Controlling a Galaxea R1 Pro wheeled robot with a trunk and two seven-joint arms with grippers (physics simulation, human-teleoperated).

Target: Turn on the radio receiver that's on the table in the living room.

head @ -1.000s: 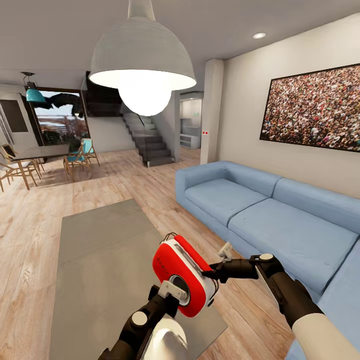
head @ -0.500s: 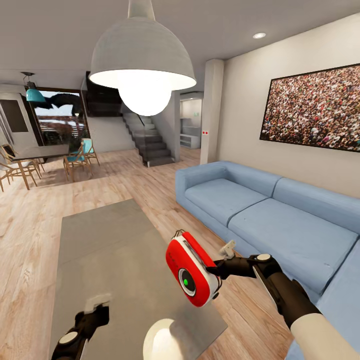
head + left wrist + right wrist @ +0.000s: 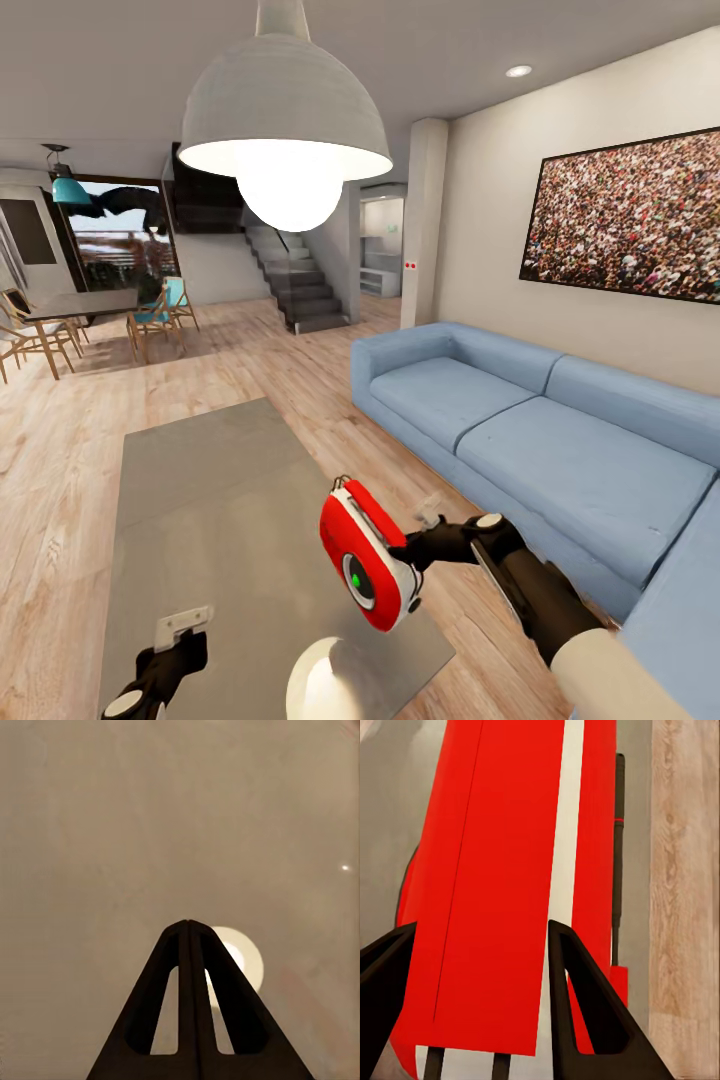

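The red radio receiver (image 3: 365, 565) hangs tilted above the near right corner of the grey coffee table (image 3: 200, 490). Its round dial faces me and a green light glows in it. My right gripper (image 3: 412, 552) is shut on the radio's side. In the right wrist view, the gripper (image 3: 484, 930) has its dark fingers on either side of the red body (image 3: 502, 870) with its white band. My left gripper (image 3: 182, 632) hovers low over the table's near left part, away from the radio. Its fingers (image 3: 187, 967) are pressed together over the glossy top.
A large blue sofa (image 3: 520, 430) runs along the right, close to the table's edge. A grey dome pendant lamp (image 3: 285, 120) hangs overhead, and its reflection (image 3: 335, 685) glows on the table. A dark dining table with chairs (image 3: 80, 305) stands far left. Wood floor lies between.
My left gripper has drawn back from the radio's dial to the lower left. The dial, uncovered, shows a green light. The right gripper with the radio has shifted slightly left and down.
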